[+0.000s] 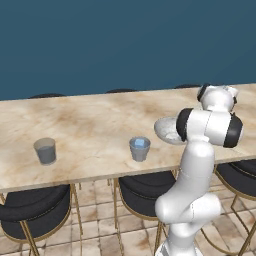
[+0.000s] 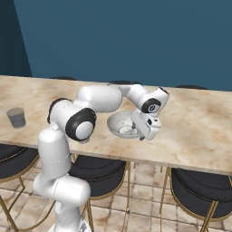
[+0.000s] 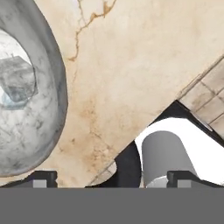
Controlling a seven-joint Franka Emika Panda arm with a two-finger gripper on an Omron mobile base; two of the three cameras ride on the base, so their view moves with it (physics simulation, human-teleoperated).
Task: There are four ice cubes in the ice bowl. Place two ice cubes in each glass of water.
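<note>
On the long tan marble counter [image 1: 90, 125], from the left base view, you can see two small grey-blue see-through glasses. One glass [image 1: 45, 150] stands far to the left. The other glass [image 1: 140, 148] stands near the middle, with a light-blue ice cube [image 1: 141, 143] showing inside it. To its right sits the wide, pale, stone-look ice bowl [image 1: 164, 129], partly hidden behind your white arm [image 1: 200, 150].

From the right base view, the ice bowl [image 2: 117, 123] sits near the front edge of the counter [image 2: 199, 122]. Your gripper [image 2: 143, 137] hangs low just beside the bowl's right rim, close to the counter top. Pale lumps lie in the bowl, but they are too blurry to count. One glass [image 2: 16, 117] stands well apart at the far left.

From the hand view, the two dark fingertips [image 3: 41, 178] stand wide apart with nothing between them. The bowl [image 3: 50, 87] lies off to the left side, not between the jaws. A see-through ice cube [image 3: 17, 78] rests inside it. Bare counter [image 3: 127, 74] lies straight ahead of the jaws.
</note>
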